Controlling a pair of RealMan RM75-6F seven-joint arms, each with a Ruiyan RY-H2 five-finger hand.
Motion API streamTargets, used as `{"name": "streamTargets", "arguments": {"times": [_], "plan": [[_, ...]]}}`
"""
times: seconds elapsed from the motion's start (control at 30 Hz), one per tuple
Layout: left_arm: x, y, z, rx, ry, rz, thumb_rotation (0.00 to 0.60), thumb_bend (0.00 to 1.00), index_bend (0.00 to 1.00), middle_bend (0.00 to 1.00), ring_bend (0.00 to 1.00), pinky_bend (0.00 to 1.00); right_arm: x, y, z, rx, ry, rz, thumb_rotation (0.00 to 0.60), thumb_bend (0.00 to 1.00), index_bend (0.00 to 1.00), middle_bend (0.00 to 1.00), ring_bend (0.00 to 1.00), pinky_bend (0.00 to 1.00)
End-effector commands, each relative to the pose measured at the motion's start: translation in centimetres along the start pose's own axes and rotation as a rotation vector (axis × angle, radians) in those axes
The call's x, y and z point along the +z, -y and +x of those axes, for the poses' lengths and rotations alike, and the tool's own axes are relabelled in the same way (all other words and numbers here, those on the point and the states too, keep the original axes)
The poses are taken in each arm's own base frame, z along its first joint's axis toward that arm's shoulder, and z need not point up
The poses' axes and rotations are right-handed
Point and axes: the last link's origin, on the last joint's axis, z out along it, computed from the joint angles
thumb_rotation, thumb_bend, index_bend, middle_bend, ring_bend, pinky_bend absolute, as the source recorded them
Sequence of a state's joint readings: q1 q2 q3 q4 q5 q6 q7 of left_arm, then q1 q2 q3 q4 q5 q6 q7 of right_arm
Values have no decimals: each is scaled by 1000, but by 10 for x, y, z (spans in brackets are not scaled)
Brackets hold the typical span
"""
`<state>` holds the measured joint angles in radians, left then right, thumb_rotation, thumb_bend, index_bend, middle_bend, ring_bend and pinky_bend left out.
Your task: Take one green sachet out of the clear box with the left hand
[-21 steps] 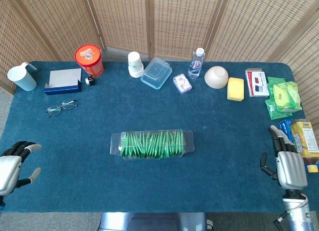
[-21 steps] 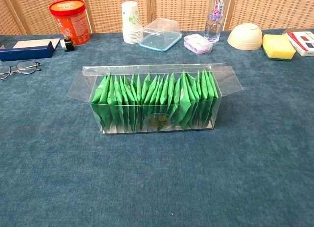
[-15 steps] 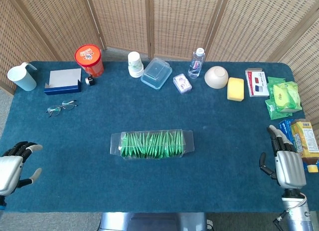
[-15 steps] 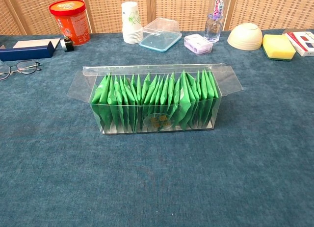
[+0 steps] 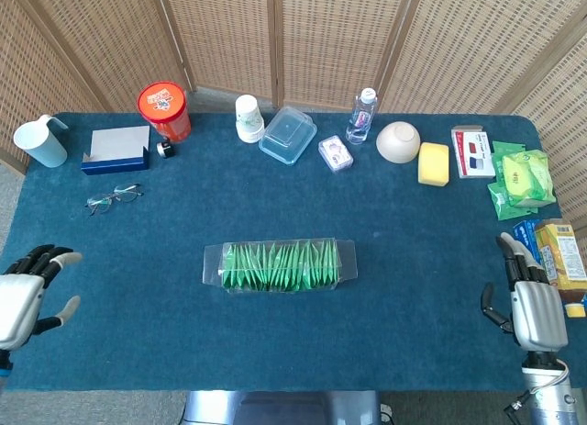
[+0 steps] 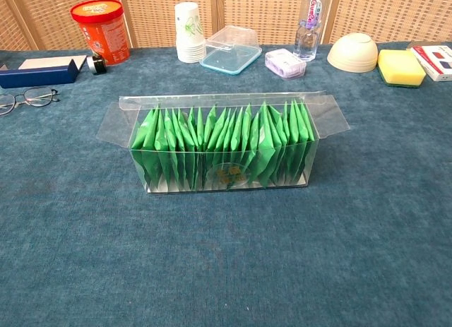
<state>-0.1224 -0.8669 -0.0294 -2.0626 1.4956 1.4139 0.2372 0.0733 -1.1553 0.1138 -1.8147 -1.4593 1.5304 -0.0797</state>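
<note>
One blue table (image 5: 138,342) fills both views. At its centre stands one clear box (image 6: 224,141), flaps spread, packed with upright green sachets (image 6: 212,154) too tightly overlapped to count. Two hands show in the head view: the left hand (image 5: 26,295) at lower left and the right hand (image 5: 530,301) at lower right, both empty with fingers apart.
</note>
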Motion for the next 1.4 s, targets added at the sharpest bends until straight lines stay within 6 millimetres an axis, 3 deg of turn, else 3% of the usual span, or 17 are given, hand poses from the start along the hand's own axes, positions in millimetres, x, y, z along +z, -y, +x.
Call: {"name": "streamTargets", "arguments": {"times": [0.03,0.4,0.53,0.9,1.4], "plan": [[14,-12,1,8,15,-63,600,286,251,226,155,262,0,-1,0,0,0,0,469,665,36,102,86,197],[60,-69,-14,29,86,-272,600,262,236,203,152,262,3,-5,-2,1,5,-20,469,665,36,102,86,197],[81,-110,-25,23,113,-381,600,259,228,197,151,262,4,-9,0,-1,-2,-38,468,665,36,102,86,197],[109,-171,-43,79,125,-502,595,258,210,168,141,262,0,-11,2,-6,-9,-60,470,665,36,102,86,198],[135,-204,-62,131,140,-564,578,244,206,153,135,262,-4,-9,3,-10,-14,-71,468,664,36,102,86,197]]}}
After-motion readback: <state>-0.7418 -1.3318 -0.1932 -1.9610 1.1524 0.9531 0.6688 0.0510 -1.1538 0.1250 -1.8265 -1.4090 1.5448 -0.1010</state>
